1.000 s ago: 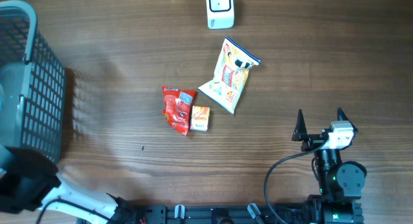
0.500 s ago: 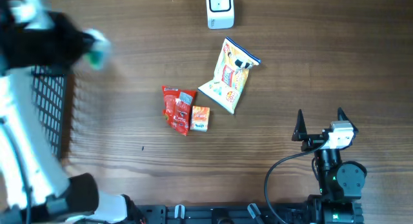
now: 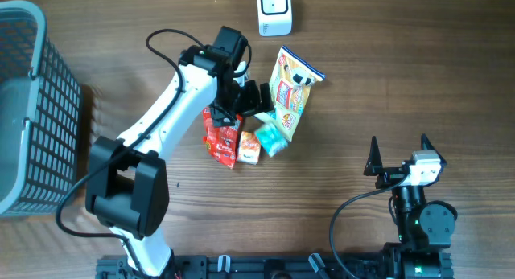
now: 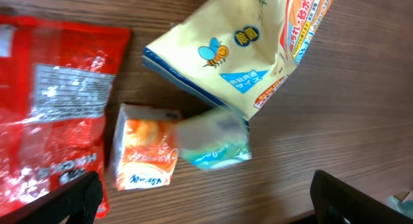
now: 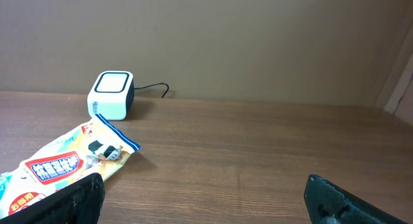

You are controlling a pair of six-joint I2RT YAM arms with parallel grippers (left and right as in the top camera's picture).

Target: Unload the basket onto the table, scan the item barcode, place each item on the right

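Pincers first: the left pincer stands released, its fingers spread wide with nothing between them, low over a tight cluster of goods; right beneath it falls a small teal pack, just let go, blurred in the wrist view, with an orange box on one side and the edge of a yellow snack bag on the other, with a red packet just beyond the box. The teal pack looks to be the item to scan, though that is a judgement. To finish the release well, the arm should leave that pack and draw back without catching the bag's corner or nudging the box, then lift straight clear before turning. No barcode shows on it, so the printed face may need searching for before it is offered squarely to the white scanner, which sits well apart at the far edge. The right pincer is likewise spread and empty, resting apart from the goods. The tabletop is brown wood grain, a grey mesh basket stands at its left edge, and a plain beige wall rises behind the scanner, whose cable trails along it
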